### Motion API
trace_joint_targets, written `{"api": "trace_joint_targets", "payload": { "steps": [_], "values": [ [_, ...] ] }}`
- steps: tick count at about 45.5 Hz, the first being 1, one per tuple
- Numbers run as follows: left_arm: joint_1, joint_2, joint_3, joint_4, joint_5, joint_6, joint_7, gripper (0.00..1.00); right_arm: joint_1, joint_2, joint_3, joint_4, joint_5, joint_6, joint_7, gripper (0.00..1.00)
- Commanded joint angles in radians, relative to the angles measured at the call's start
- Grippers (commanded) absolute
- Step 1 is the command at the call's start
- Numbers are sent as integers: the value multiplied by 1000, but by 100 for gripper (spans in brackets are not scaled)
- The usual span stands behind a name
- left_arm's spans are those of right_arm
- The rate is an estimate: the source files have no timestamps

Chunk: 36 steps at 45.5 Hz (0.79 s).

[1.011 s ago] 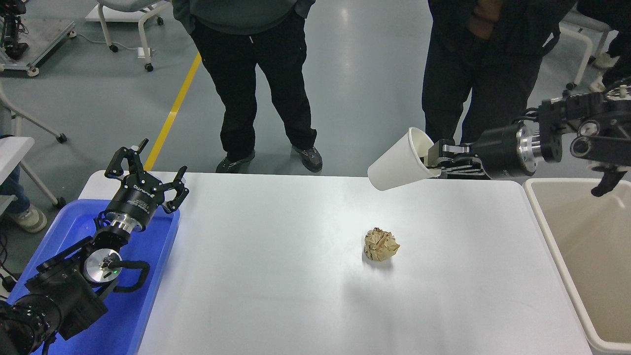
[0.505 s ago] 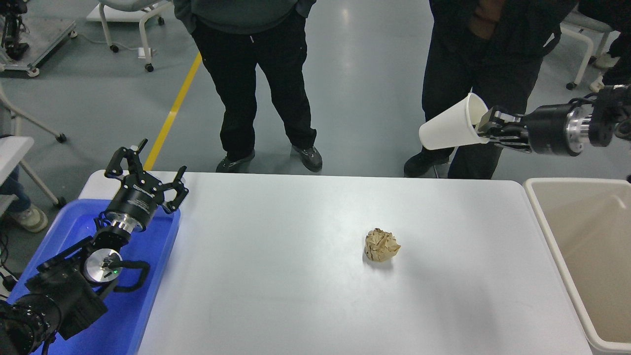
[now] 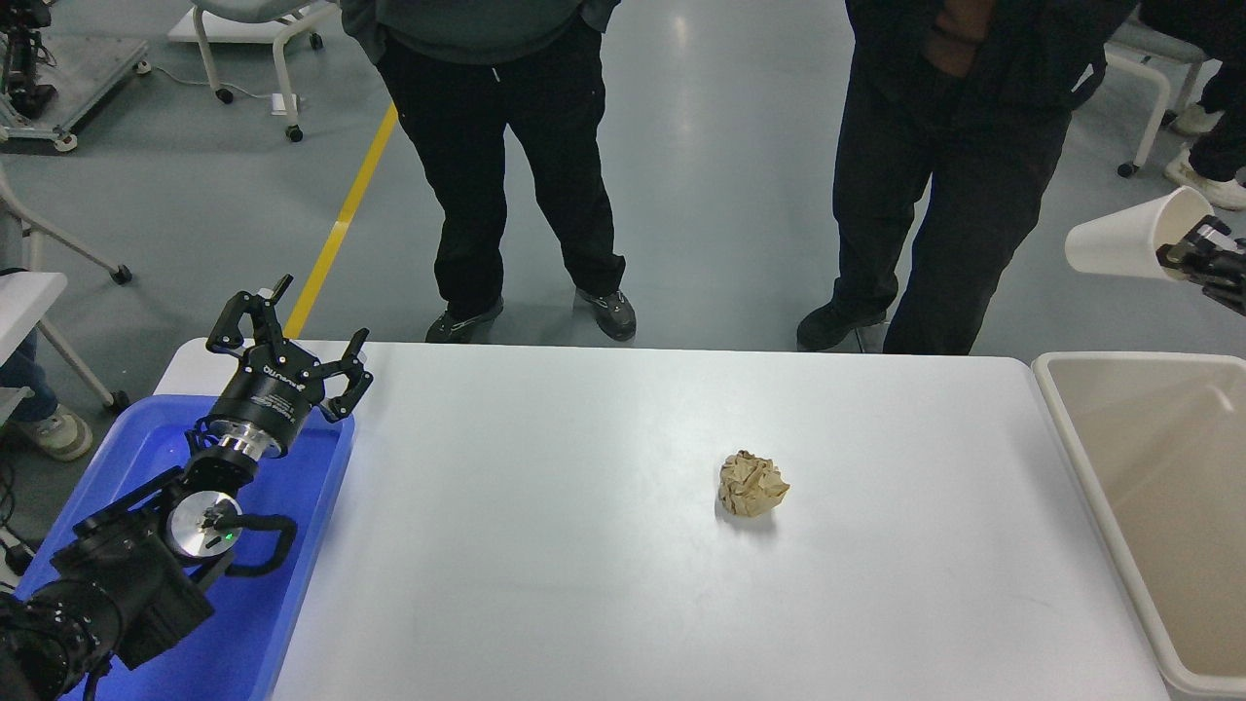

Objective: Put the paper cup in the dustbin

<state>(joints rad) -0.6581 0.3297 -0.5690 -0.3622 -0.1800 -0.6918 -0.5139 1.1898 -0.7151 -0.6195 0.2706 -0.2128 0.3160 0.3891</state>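
Jaws of the right gripper (image 3: 1190, 255) clamp the paper cup (image 3: 1129, 244) above the dustbin (image 3: 1071, 450); left gripper (image 3: 288, 336) spread wide.

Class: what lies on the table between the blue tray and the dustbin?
Head view: only the brown paper ball, between blue tray and dustbin.

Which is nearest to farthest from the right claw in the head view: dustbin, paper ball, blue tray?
1. Large beige plastic dustbin, just below the right claw, at the table's right end.
2. Crumpled brown paper ball, mid-table.
3. Blue plastic tray, far left, under the parked left claw.
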Motion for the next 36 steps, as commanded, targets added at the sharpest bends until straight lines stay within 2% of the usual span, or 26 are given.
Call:
{"api": "trace_joint_targets", "payload": {
  "steps": [1, 10, 16, 22, 36],
  "values": [
    [0, 0, 0, 0, -1, 0, 0, 100, -131, 16, 60, -180, 15, -8, -90, 0],
    [0, 0, 0, 0, -1, 0, 0, 100, -190, 23, 113, -237, 13, -25, -151, 0],
    [0, 0, 0, 0, 1, 0, 0, 100, -223, 26, 135, -252, 12, -69, -160, 0],
    [0, 0, 0, 0, 1, 0, 0, 100, -283, 48, 136, -286, -2, -135, -211, 0],
    [0, 0, 0, 0, 1, 0, 0, 100, -423, 115, 127, -363, -28, -147, -225, 0]
  ]
}}
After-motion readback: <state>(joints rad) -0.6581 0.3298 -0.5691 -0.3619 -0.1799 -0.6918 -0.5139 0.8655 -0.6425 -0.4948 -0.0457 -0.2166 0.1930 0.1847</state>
